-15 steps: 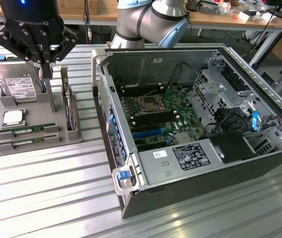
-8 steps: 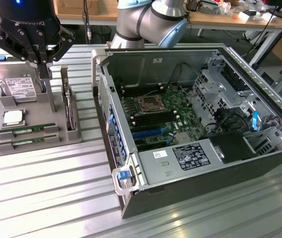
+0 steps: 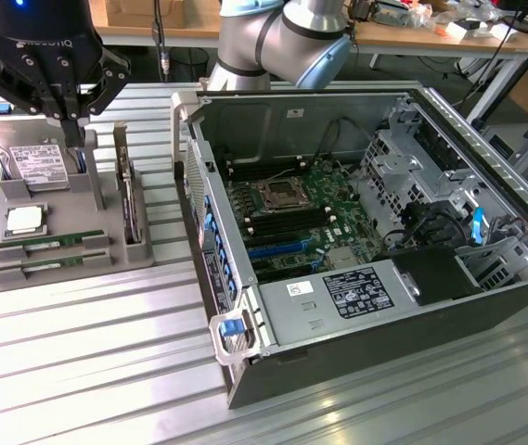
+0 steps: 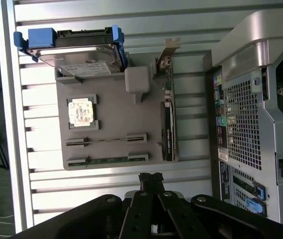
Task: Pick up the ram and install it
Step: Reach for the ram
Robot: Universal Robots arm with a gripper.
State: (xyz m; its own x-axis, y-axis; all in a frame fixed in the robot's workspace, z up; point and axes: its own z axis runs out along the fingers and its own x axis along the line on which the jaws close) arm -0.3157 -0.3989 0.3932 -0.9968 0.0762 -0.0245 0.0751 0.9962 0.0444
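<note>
In the exterior view's upper left, the hand (image 3: pixel 75 133) hangs above the gray tray (image 3: pixel 115 255), fingers pressed together and empty. At lower left the ram (image 3: pixel 52 242) stands on edge in its slot beside a twin (image 3: pixel 48 263) (probably so fingers can pinch it). The computer case (image 3: pixel 384 357) lies open on the bench (image 3: pixel 106 352).

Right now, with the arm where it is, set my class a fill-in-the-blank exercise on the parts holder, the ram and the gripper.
1. The ram sticks lying in the grey holder number ___.
2. The gripper hangs by the holder, holding nothing, its fingers ___.
3. Between the hard drive and the ram sticks sits the square silver ___.
Missing words: two; shut; processor.
</note>
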